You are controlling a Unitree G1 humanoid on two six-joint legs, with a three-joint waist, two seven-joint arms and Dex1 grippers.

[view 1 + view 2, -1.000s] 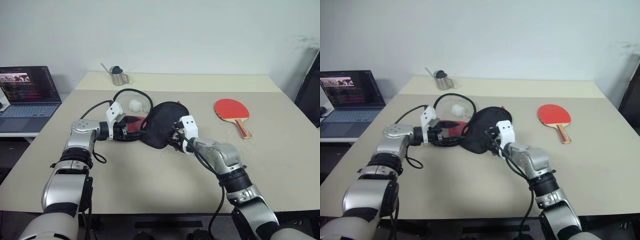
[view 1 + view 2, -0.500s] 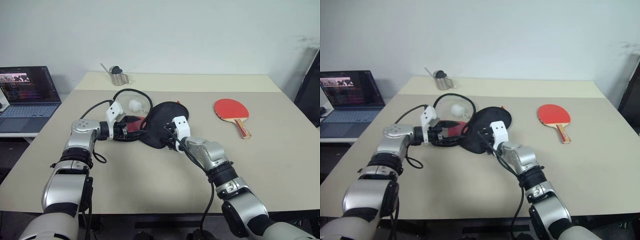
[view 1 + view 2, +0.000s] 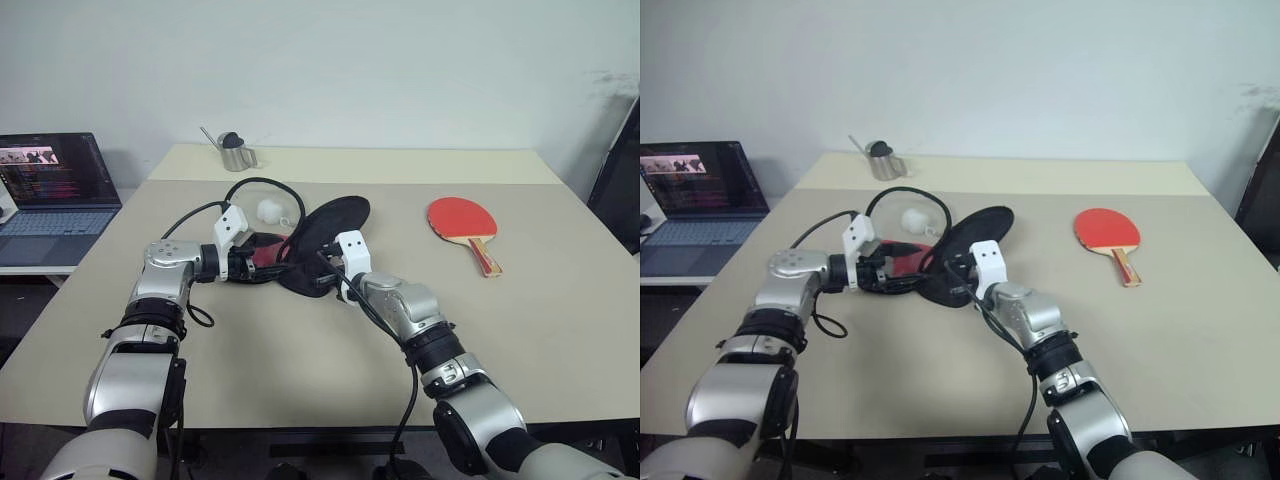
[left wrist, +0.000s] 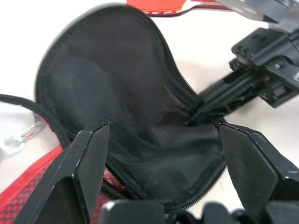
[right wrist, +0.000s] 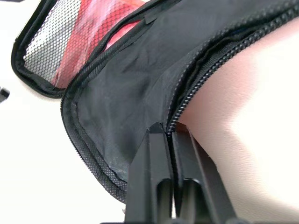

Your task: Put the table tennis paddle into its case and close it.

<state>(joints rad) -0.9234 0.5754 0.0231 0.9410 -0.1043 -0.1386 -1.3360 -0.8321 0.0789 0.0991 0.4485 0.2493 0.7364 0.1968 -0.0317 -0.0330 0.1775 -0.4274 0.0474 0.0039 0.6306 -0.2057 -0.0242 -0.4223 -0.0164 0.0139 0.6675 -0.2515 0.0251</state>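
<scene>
The case (image 3: pixel 322 238) lies mid-table, its black flap raised and the red mesh side (image 5: pixel 88 32) beneath. My right gripper (image 5: pixel 169 135) is shut on the case's black zip edge at the near side, and it shows too in the head view (image 3: pixel 322 279). My left gripper (image 4: pixel 163 140) is open, its fingers (image 4: pixel 88 158) standing wide on either side of the case's narrow red end. The left wrist view also catches the right gripper (image 4: pixel 198 115) nipping the rim. The table tennis paddle (image 3: pixel 462 219) lies red face up, far right, untouched.
A white ball-like object (image 3: pixel 270 209) sits inside the black loop (image 3: pixel 262 184) of the case's mesh side. A metal cup (image 3: pixel 238 153) stands at the back. A laptop (image 3: pixel 50 190) is on a side desk to the left. A dark chair (image 3: pixel 622 180) stands at the right.
My right gripper has closed on the case's zip edge. The black flap now stands tilted up and looks narrower. The left gripper has kept still and open.
</scene>
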